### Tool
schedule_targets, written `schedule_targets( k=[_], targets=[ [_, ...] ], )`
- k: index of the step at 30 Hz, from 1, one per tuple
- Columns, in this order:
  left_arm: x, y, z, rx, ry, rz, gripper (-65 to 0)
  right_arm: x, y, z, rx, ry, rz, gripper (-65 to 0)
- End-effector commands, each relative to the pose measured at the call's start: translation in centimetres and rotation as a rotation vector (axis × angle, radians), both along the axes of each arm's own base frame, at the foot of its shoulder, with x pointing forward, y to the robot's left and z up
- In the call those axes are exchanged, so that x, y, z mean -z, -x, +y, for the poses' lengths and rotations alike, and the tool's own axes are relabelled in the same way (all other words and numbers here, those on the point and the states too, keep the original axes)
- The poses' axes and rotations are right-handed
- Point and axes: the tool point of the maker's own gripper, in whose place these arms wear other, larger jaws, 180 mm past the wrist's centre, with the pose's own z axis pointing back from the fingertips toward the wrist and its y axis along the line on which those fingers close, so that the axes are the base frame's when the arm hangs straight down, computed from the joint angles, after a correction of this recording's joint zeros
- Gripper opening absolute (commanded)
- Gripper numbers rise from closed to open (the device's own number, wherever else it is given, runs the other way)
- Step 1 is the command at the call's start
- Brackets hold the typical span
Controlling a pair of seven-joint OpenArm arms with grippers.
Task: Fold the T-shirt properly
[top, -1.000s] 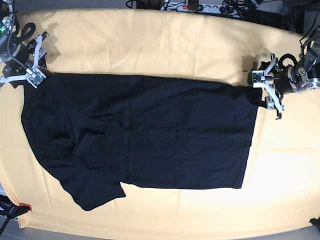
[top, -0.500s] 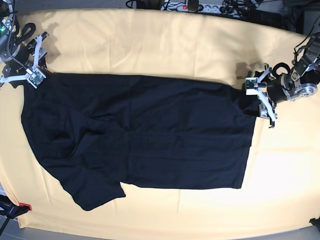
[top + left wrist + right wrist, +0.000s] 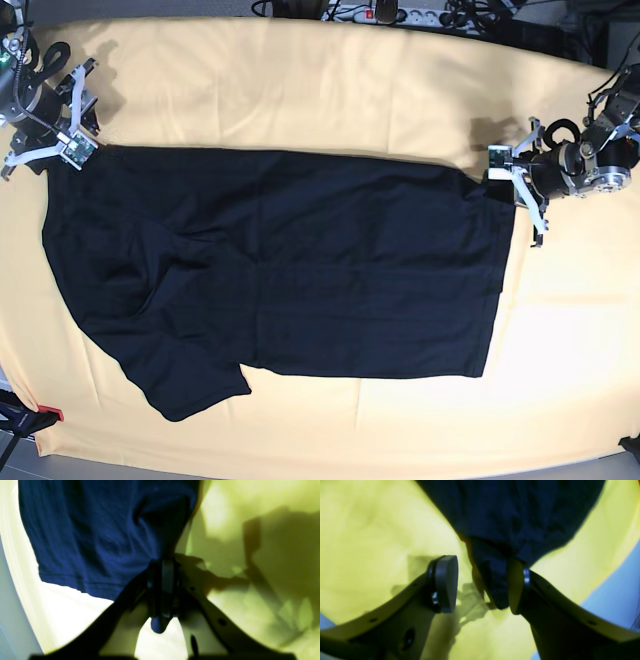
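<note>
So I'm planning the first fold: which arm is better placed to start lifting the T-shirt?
Probably the left. Its end effector is shut on a corner of the T-shirt. The right end effector stands open astride the opposite corner, with cloth between its pads but not pinched, so it must close first.

The base view looks straight down; both wrist views face T-shirt (image 3: 270, 270) corners closely.
</note>
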Motion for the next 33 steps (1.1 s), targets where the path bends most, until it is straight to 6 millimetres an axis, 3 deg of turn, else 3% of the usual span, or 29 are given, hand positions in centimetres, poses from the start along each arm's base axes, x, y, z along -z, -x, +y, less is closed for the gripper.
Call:
schedule_targets(
  k=[1, 9, 16, 25, 28, 33],
  targets=[
    [-1.5, -0.8, 0.1, 0.01, 0.007, -0.041, -65.0, -0.3, -0.3, -0.5, -0.011, 0.017, -0.008, -32.4],
    [-1.8, -0.8, 0.2, 0.016, 0.001, -0.043, -65.0, 2.1, 0.1, -2.3, 0.017, -0.026, 0.04, -32.4],
    [-2.1, -1.1, 0.3, 0.014, -0.001, -0.059, -65.0, 2.2, -2.2, -4.9, 0.087, -0.003, 0.005, -32.5],
    [-2.1, -1.1, 0.3, 0.014, -0.001, -0.058, -65.0, 5.2, -1.2, -4.5, 0.07, 0.025, 0.062, -32.5],
    [-2.1, -1.1, 0.4, 0.013, -0.001, -0.058, -65.0, 5.0, -1.9, -6.2, 0.102, 0.139, 0.01, -32.5],
    [-2.1, -1.1, 0.5, 0.014, -0.005, -0.056, -65.0, 4.5, -2.6, -7.0, 0.12, 0.178, -0.019, -32.5]
  ],
)
